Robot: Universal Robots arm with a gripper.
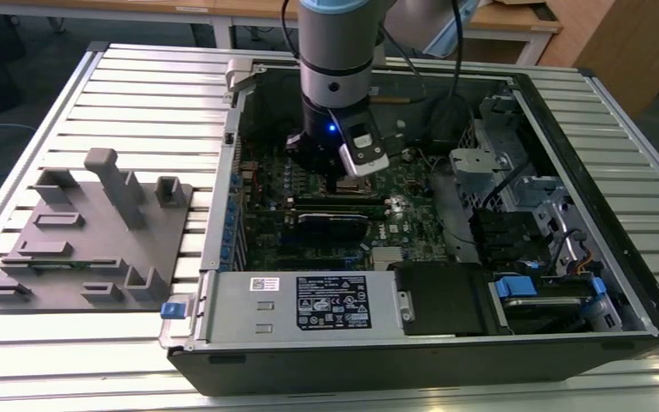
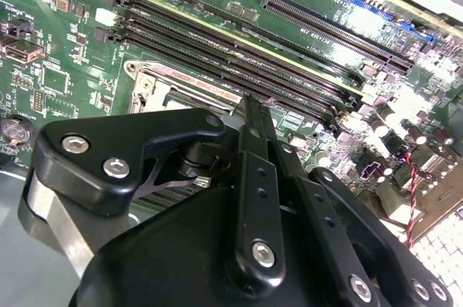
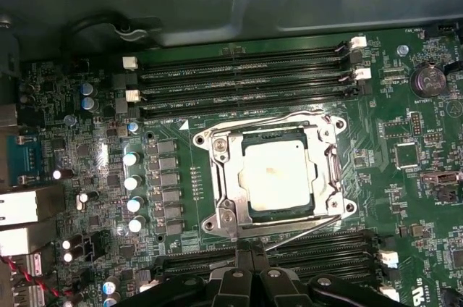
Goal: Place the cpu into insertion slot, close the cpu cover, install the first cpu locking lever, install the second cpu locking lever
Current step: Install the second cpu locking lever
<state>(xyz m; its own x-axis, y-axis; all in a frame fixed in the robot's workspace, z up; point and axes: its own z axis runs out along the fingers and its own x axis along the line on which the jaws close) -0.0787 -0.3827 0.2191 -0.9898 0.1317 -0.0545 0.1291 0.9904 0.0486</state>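
Note:
In the first wrist view the cpu (image 3: 278,173), a pale square chip, lies in the insertion slot (image 3: 340,204) on the green motherboard. The cpu cover (image 3: 228,169), a silvery frame, lies flat around it. One thin locking lever (image 3: 260,120) runs along the slot's far edge. Another lever (image 3: 304,229) slants along the near edge, its end rising toward my gripper (image 3: 251,253). The gripper's black fingers are shut with nothing between them, just beside the slot. In the second wrist view the gripper (image 2: 249,104) tapers to a point over the slot's corner (image 2: 155,86). In the exterior view the gripper (image 1: 347,176) hangs inside the open computer case.
Long black memory slots (image 3: 246,79) flank the socket on both sides. Case walls (image 1: 535,129), a drive cage (image 1: 490,167) and the power supply (image 1: 306,300) hem in the board. A grey fixture (image 1: 89,232) stands on the slatted table at the exterior view's left.

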